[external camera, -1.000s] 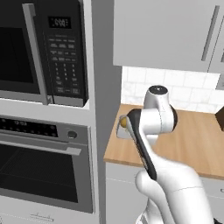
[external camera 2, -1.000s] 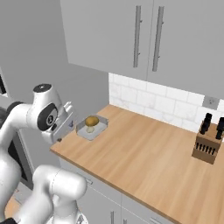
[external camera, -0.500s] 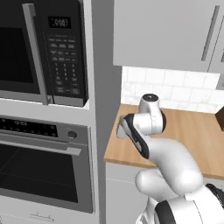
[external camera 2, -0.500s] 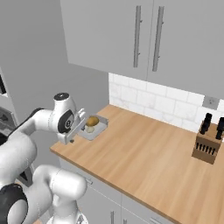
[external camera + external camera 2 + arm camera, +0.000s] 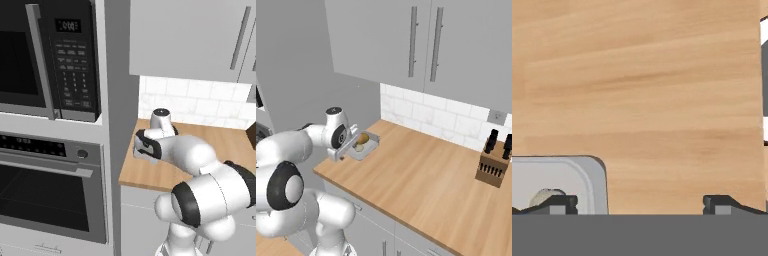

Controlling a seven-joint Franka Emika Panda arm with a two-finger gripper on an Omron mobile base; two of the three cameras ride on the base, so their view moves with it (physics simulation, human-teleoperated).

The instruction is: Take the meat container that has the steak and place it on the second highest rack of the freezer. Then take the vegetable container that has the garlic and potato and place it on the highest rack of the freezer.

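Hovering low over the vegetable tray at the counter's left end

We see our arm folded forward and down in the right base view, the white forearm running from the lower left of the frame toward mid-left, with the wrist bent so the hand points at the wooden counter (image 5: 426,175). The gripper (image 5: 345,150) sits just at the near edge of the grey tray (image 5: 370,148), left of centre in that frame. In the left base view the same hand appears near the middle of the frame, its dark-jointed wrist turned toward the grey cabinet side, and the gripper (image 5: 143,148) is low over the counter's left end.

Inside the tray lie the potato (image 5: 363,138) — golden-brown, toward the far side — and the garlic (image 5: 359,148), paler and nearer to the hand, the two touching or nearly so.

From the hand view, the two dark fingertips (image 5: 558,203) rise at the bottom edge, wide apart. The left one stands over the tray (image 5: 587,177), whose rounded corner fills the lower left of the frame; the right one stands over bare wood. A sliver of the garlic (image 5: 543,196) shows just above the left fingertip. Nothing lies between the fingers — the jaws are spread and unloaded.

At the right of the right base view a knife block (image 5: 492,165) stands by the tiled wall, well apart from the tray.
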